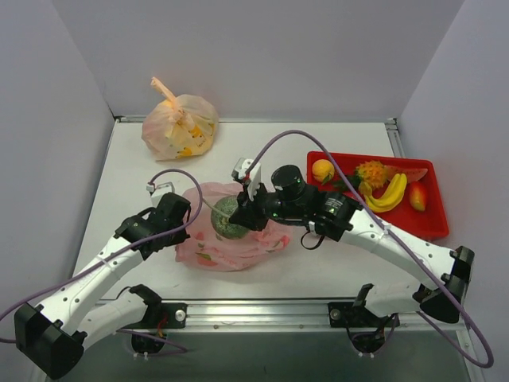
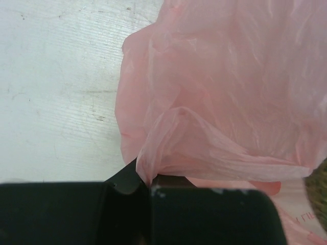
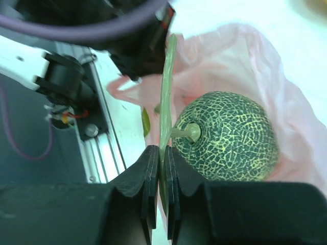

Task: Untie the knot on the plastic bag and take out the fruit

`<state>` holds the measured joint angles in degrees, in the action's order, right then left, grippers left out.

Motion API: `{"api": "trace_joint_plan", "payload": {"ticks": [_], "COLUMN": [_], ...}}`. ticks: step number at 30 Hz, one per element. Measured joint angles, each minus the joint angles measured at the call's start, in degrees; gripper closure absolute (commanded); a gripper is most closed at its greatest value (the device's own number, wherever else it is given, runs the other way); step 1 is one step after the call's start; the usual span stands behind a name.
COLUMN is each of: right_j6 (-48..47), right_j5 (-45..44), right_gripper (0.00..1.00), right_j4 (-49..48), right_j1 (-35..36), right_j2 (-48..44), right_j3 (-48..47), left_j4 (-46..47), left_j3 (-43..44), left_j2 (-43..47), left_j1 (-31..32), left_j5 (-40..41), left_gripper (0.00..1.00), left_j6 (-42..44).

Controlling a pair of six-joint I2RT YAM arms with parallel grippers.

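**Item 1: plastic bag** [image 1: 238, 245]. Pink, thin, slumped at the centre of the table [image 1: 318, 267], mouth gaping. No knot seen in any view, so judged undone.

**Item 2: melon** [image 1: 226, 218]. Green, netted. Sits in the bag's open mouth with plastic under and behind it. Not out yet.

**Item 3: left gripper** [image 2: 149, 185]. Fingers pressed together, pinching a fold of the bag's edge on the L side. Judged to be anchoring the bag.

**Item 4: right gripper** [image 3: 162, 159]. Jaws pressed together on the thin green stem strip [image 3: 167, 87], which joins the melon's stub. The grip is just beside the melon.

**Item 5: tray** [image 1: 433, 224]. Red, R side, well apart from the bag. It holds:
- pineapple [image 1: 371, 171]
- banana bunch [image 1: 388, 193]
- dragon fruit [image 1: 417, 196]
- orange [image 1: 323, 170]
- watermelon slice [image 1: 415, 173]

**Item 6: orange bag** [image 1: 179, 127]. Back L, tail tied, neither arm near it.

**Status:** approx. last stage.
- Done: untying.
- Left: draw the melon clear by its stem while the L side holds the plastic back, then set it down outside the bag.
- Whether anything else lies under the bag's folds can't be told, since the plastic hides it.
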<state>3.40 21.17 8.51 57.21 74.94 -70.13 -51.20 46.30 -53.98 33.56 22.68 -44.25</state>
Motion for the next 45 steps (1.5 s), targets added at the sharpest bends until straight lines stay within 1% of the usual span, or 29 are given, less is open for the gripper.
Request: {"api": "trace_joint_plan", "payload": {"ticks": [7, 12, 15, 24, 30, 35, 38, 41, 45], "right_j6": [1.2, 1.5, 2.8, 5.8, 5.6, 5.2, 5.1, 5.4, 6.8], "right_j5": [4.6, 5.0, 4.9, 4.9, 4.0, 3.3, 3.1, 1.7, -0.6], "right_gripper": [1.00, 1.00, 1.00, 1.00, 1.00, 1.00, 1.00, 1.00, 1.00], "right_j4": [0.6, 1.4, 2.1, 3.0, 3.8, 4.3, 3.9, 2.8, 0.7], "right_j1": [-0.6, -2.4, -6.3, -22.6, -35.6, -44.1, -46.6, -47.5, -48.6], "right_j2": [-2.3, -3.7, -5.3, -13.0, -17.6, -16.0, -12.2, -9.4, -8.4], "right_j3": [-8.7, -11.5, -12.2, -12.3, -8.6, -4.2, -1.9, 2.1, 9.4], "left_j4": [0.9, 1.0, 0.9, 1.0, 0.9, 0.9, 0.8, 0.8, 0.8], "left_j3": [-0.3, -0.5, -1.0, -1.0, -0.9, -0.7, -0.2, 0.2, 0.6], "left_j2": [-1.7, -1.7, -1.7, -1.9, -2.1, -2.0, -1.7, -1.0, 0.0], "left_j1": [-0.4, -1.0, -1.7, -3.7, -4.8, -6.0, -6.4, -6.6, -6.8], "left_j5": [-0.4, -0.4, -0.5, -0.6, -0.6, -0.6, -0.7, -0.9, -0.9], "left_gripper": [1.00, 1.00, 1.00, 1.00, 1.00, 1.00, 1.00, 1.00, 1.00], "left_j6": [0.3, 0.6, 1.1, 2.7, 3.7, 4.6, 4.9, 5.1, 5.1]}}
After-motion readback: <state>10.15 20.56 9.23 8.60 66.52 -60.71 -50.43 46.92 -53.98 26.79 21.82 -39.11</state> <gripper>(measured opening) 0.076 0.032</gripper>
